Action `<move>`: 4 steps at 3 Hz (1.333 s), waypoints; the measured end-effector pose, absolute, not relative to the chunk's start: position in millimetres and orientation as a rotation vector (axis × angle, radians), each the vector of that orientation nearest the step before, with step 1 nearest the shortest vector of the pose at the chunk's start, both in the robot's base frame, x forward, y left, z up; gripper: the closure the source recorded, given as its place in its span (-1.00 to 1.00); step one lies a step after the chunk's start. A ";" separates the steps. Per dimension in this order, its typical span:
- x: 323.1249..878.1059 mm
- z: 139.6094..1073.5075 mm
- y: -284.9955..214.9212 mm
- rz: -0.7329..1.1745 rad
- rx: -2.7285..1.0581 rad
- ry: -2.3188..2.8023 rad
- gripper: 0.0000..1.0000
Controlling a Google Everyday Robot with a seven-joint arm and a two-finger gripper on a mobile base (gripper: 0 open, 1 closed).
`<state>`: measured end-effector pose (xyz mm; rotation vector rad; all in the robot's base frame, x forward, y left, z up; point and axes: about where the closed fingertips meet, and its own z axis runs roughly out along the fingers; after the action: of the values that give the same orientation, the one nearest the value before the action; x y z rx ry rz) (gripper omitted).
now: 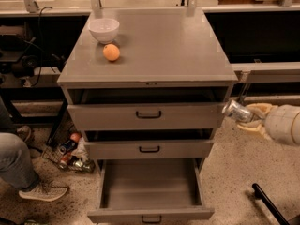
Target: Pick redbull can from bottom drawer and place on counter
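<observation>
step: carry to counter (159, 41) | gripper (249, 116) right of cabinet, clenched on tilted redbull can (236, 110) | bottom drawer (150, 184) open | do: clear the right edge, then set down upright, away from orange (111, 52)

Claw (246, 117) (with redbull can (236, 110)) right of cabinet (187, 118)
</observation>
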<state>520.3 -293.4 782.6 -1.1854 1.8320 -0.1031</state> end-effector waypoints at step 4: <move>634.0 923.0 -256.7 -0.071 -1.361 1.669 1.00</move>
<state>634.0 -256.7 923.0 -1.3612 1.6688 -0.0709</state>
